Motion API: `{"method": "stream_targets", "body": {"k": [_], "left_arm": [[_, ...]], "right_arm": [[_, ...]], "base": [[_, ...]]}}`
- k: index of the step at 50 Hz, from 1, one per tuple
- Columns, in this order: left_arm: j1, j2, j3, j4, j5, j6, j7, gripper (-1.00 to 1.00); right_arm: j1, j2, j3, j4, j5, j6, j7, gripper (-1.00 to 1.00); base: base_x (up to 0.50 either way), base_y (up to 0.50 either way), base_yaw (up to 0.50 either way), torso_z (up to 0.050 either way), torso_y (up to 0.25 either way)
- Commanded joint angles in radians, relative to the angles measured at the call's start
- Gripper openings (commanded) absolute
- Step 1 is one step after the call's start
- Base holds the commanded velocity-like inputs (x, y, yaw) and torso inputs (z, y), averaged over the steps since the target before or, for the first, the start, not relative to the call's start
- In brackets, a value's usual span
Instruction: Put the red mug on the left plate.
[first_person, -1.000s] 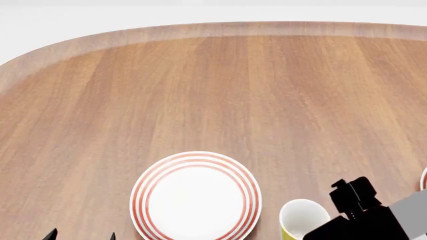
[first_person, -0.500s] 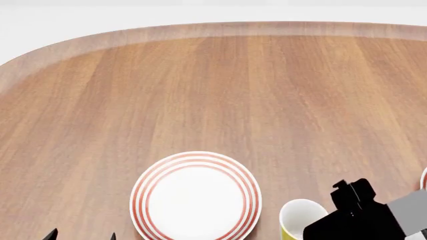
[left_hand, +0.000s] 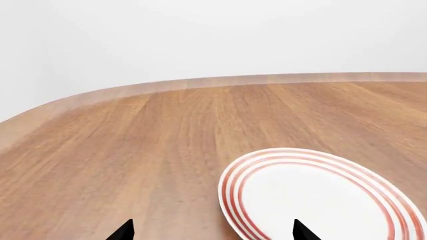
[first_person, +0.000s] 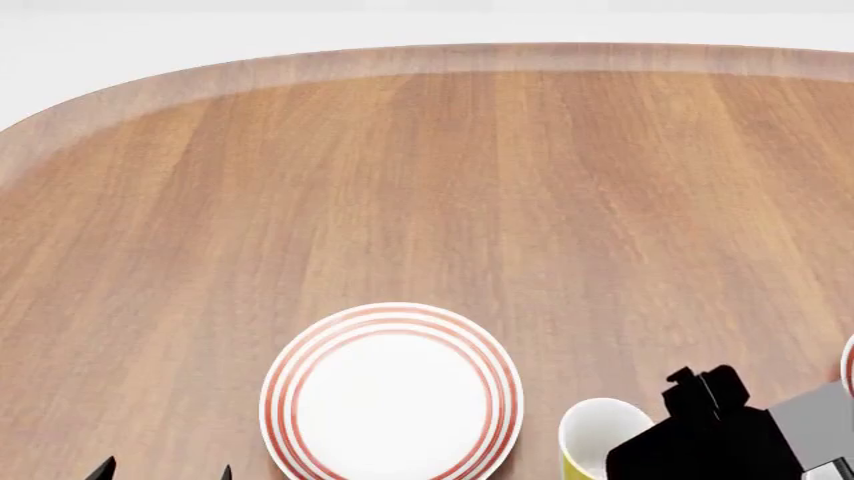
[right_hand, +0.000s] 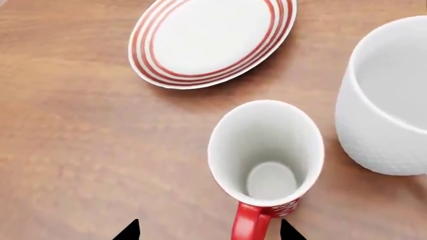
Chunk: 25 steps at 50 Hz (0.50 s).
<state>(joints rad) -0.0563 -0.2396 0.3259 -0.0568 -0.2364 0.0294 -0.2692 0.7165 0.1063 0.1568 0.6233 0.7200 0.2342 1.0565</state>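
The red mug (right_hand: 267, 155) stands upright in the right wrist view, white inside, its red handle (right_hand: 250, 225) pointing at my right gripper (right_hand: 208, 232). That gripper is open, and the handle lies between its two fingertips, nearer one of them. The mug is hidden in the head view, where only my right arm (first_person: 714, 435) shows at the bottom right. The left plate (first_person: 391, 392) lies at the near middle of the table and also shows in the left wrist view (left_hand: 320, 197). My left gripper (left_hand: 212, 232) is open and empty, just before the plate's rim.
A yellow mug (first_person: 601, 440) stands right of the left plate, next to my right arm. A larger white mug (right_hand: 387, 100) stands close beside the red mug. A ringed plate (right_hand: 213, 40) lies beyond the red mug. Another plate's rim (first_person: 849, 365) shows at the right edge.
My right arm has shifted slightly toward the near edge of the table in the head view. The left arm and the plate have not moved.
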Motion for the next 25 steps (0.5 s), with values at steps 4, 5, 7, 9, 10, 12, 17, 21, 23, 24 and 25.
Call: {"method": "stream_targets", "body": {"k": [4,5,7,9,10,12,17,21,23,24,25], "left_arm": [[-0.001,-0.004,0.005,0.001,-0.005,-0.001,-0.005,1.0],[-0.001,-0.004,0.005,0.002,-0.006,-0.002,-0.006,1.0],[-0.002,-0.004,0.006,-0.003,-0.005,0.002,-0.005,1.0],[-0.001,-0.005,0.007,0.002,-0.006,0.0,-0.007,1.0],[-0.001,-0.006,0.007,0.002,-0.006,0.0,-0.007,1.0],[-0.002,-0.006,0.009,0.001,-0.007,0.001,-0.007,1.0],[-0.002,-0.008,0.01,0.002,-0.008,0.001,-0.008,1.0],[-0.006,-0.008,0.012,-0.005,-0.009,0.005,-0.008,1.0],[-0.005,-0.009,0.013,-0.001,-0.01,0.003,-0.009,1.0],[-0.004,-0.009,0.013,-0.001,-0.011,0.003,-0.01,1.0],[-0.004,-0.009,0.013,-0.001,-0.011,0.003,-0.01,1.0]], "right_arm": [[0.061,0.007,0.003,0.197,-0.027,-0.087,-0.049,1.0],[0.062,0.006,0.002,0.202,-0.027,-0.089,-0.052,1.0],[0.057,0.004,0.0,0.205,-0.027,-0.09,-0.053,1.0],[0.053,0.002,-0.003,0.208,-0.029,-0.092,-0.055,1.0],[0.053,0.0,-0.006,0.21,-0.03,-0.093,-0.057,1.0],[0.056,0.0,-0.007,0.22,-0.032,-0.097,-0.059,1.0],[0.058,0.0,-0.008,0.224,-0.027,-0.095,-0.062,1.0],[0.065,0.0,-0.009,0.244,-0.028,-0.104,-0.069,1.0],[0.069,0.001,-0.007,0.26,-0.03,-0.114,-0.072,1.0],[0.071,0.001,-0.007,0.264,-0.029,-0.114,-0.072,1.0],[0.071,0.001,-0.008,0.266,-0.029,-0.114,-0.073,1.0]], "base": [[0.0,0.0,0.0,0.0,0.0],[0.0,0.0,0.0,0.0,0.0],[0.0,0.0,0.0,0.0,0.0],[0.0,0.0,0.0,0.0,0.0],[0.0,0.0,0.0,0.0,0.0],[0.0,0.0,0.0,0.0,0.0],[0.0,0.0,0.0,0.0,0.0],[0.0,0.0,0.0,0.0,0.0],[0.0,0.0,0.0,0.0,0.0],[0.0,0.0,0.0,0.0,0.0],[0.0,0.0,0.0,0.0,0.0]]}}
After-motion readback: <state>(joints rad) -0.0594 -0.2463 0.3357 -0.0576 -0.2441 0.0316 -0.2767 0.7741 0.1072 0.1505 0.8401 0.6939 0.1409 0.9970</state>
